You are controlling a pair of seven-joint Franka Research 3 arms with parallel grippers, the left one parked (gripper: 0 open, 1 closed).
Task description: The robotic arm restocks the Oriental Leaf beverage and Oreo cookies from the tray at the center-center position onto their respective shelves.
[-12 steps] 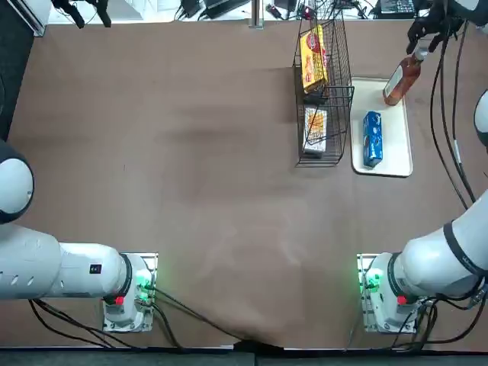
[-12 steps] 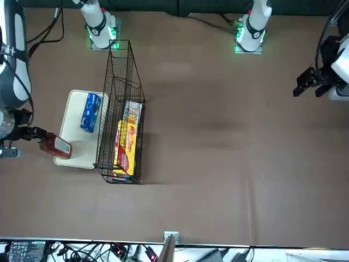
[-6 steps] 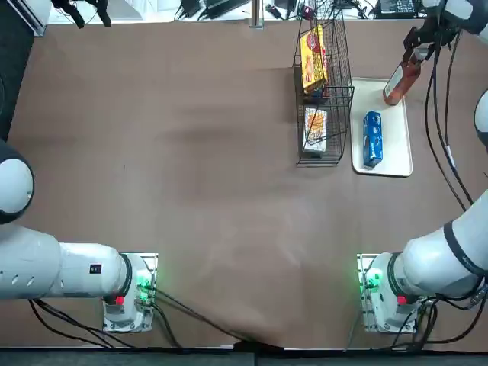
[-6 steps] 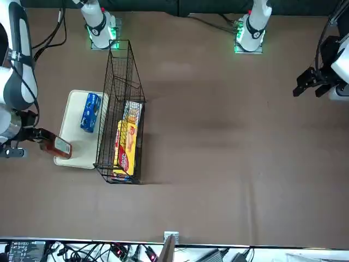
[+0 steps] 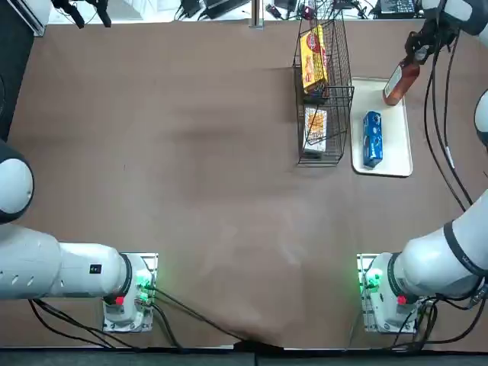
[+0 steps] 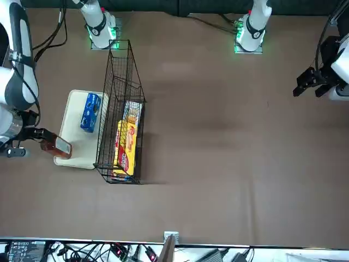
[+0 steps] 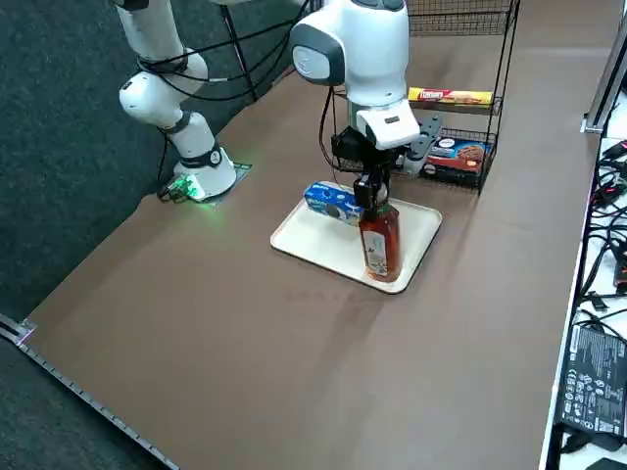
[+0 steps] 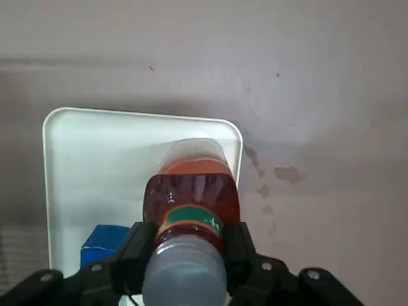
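Bottle (image 7: 380, 243) is upright at the tray's (image 5: 396, 152) far right part, neck pinched between the fingers of your right gripper (image 8: 192, 233). Blue cookie packet (image 5: 372, 139) lies nearer you on the tray. Rack (image 5: 335, 90) is just left. I read this as the grasp step; next, lift straight, clear the rim, then go left to a shelf.

On your table, a white rectangular tray with rounded corners (image 5: 391, 156) sits just beside a tall black wire rack (image 5: 338, 122), holding an oblong bright blue packet (image 5: 372, 139), while your black two-finger right gripper (image 5: 418, 58) meets a red-brown plastic bottle (image 5: 401, 81).
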